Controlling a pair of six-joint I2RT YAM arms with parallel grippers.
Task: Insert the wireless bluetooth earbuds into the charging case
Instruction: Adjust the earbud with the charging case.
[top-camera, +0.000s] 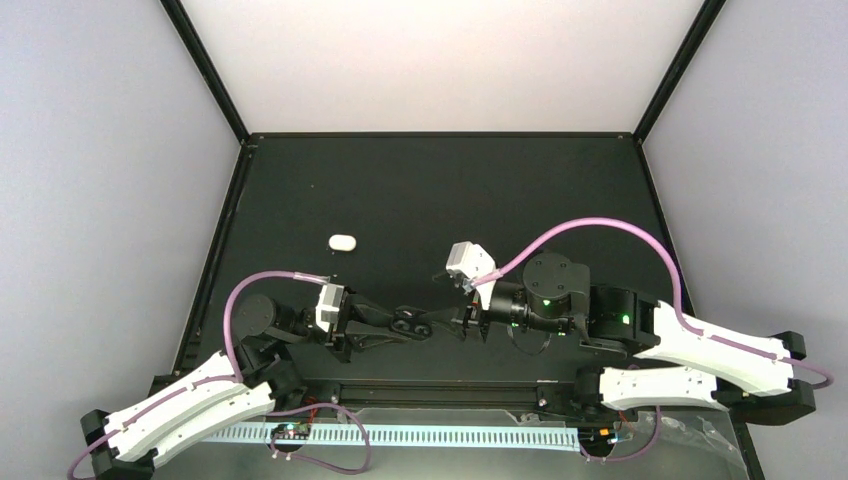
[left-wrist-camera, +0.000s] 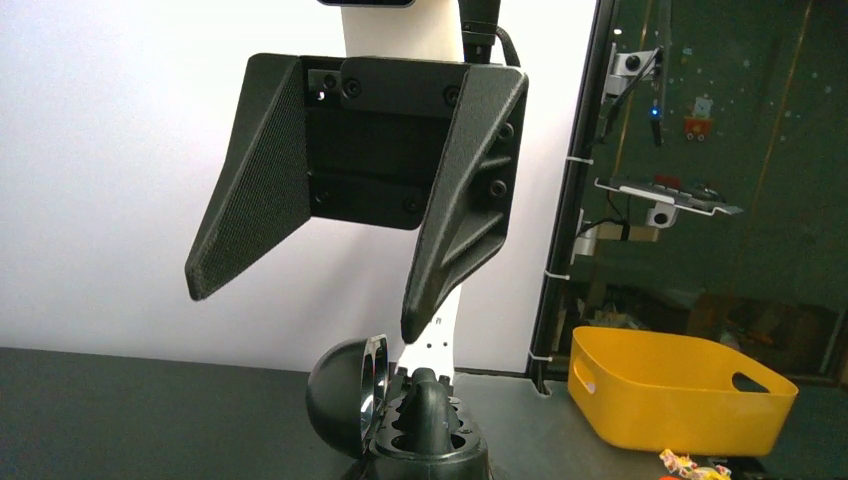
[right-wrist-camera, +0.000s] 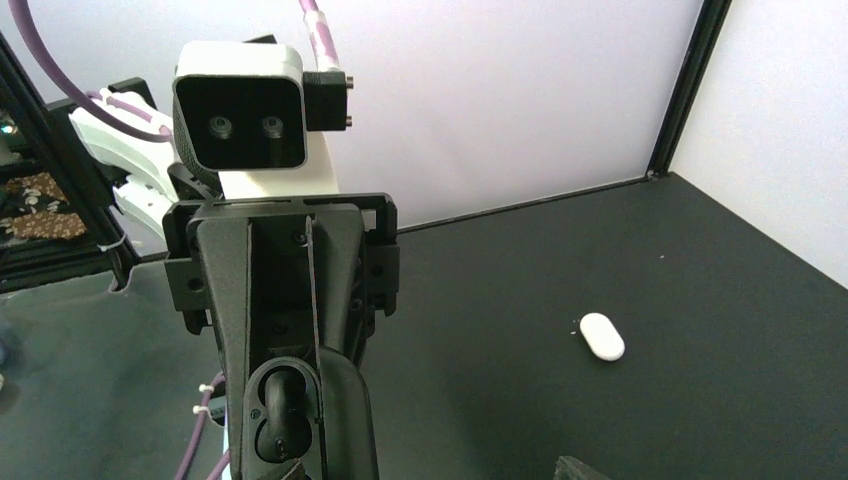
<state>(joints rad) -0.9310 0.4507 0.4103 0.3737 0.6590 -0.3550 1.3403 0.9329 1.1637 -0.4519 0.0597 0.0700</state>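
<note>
The wireless bluetooth earbuds (left-wrist-camera: 428, 392): one black bud is made out, standing upright in a socket of the black charging case (left-wrist-camera: 336, 385). Whether it is fully seated cannot be told.

The charging case is open. In the left wrist view its domed lid, with a bright metal rim, is tilted back to the left of the base. The case is held above the worktop (top-camera: 450, 190), near the front edge and between the two arms.

The left tool (top-camera: 412, 322) has its fingers drawn in on the base of the charging case and pinches it. The right wrist view shows the case held between them, with the bud facing the camera.

The right tool (left-wrist-camera: 303, 310) points at the left tool from just beside it. Its two black fingers are spread wide, with nothing between them. Its fingertips hang above the open case without touching it.

A white oval case (top-camera: 342, 241) lies flat on the worktop, apart from both tools, to the left and further back. It appears closed.

A yellow basket (left-wrist-camera: 680, 390) stands beyond the worktop edge in the left wrist view.
</note>
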